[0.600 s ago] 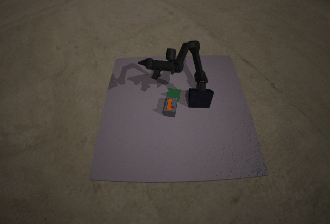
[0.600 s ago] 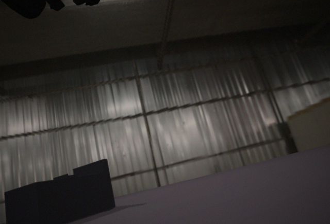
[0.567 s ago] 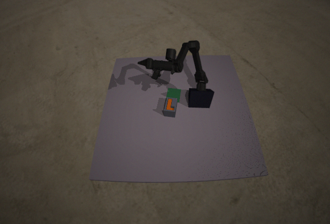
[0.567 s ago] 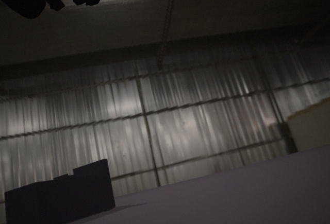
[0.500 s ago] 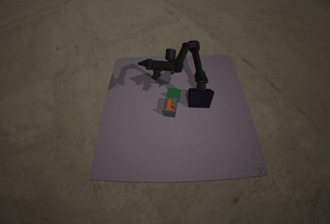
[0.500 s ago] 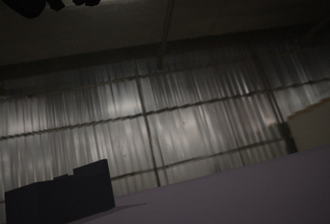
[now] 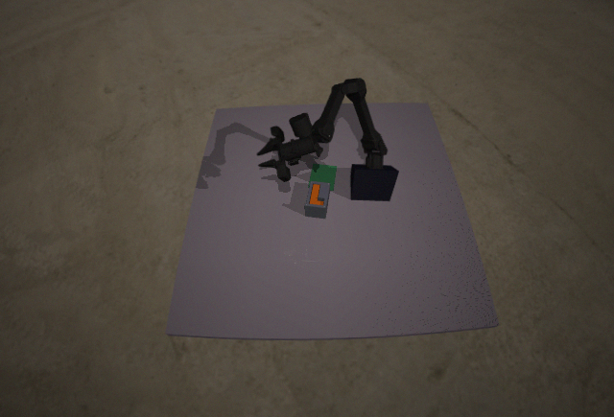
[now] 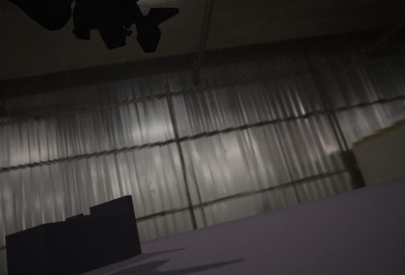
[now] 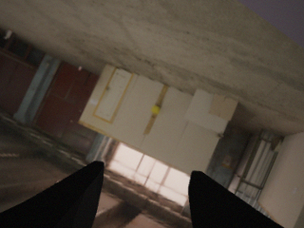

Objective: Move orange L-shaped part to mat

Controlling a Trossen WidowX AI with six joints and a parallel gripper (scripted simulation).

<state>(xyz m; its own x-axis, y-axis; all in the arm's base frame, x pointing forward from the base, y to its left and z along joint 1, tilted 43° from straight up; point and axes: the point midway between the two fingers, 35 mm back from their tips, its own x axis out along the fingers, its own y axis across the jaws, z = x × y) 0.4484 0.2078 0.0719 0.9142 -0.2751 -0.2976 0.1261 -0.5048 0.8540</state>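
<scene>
Take the grey tray [image 7: 316,211] [image 8: 94,246] as your landmark: your orange L-shaped part [image 7: 315,195] lies in its pocket. The green mat [image 7: 323,175] is just beside the tray, on the arm's side. Your parallel-jaw gripper [image 7: 258,159] [image 8: 174,0] [image 9: 147,175] hangs above and well apart from the tray, fingers roughly half open, with nothing between them. The dark box-shaped base [image 7: 372,184] stands near the tray.
</scene>
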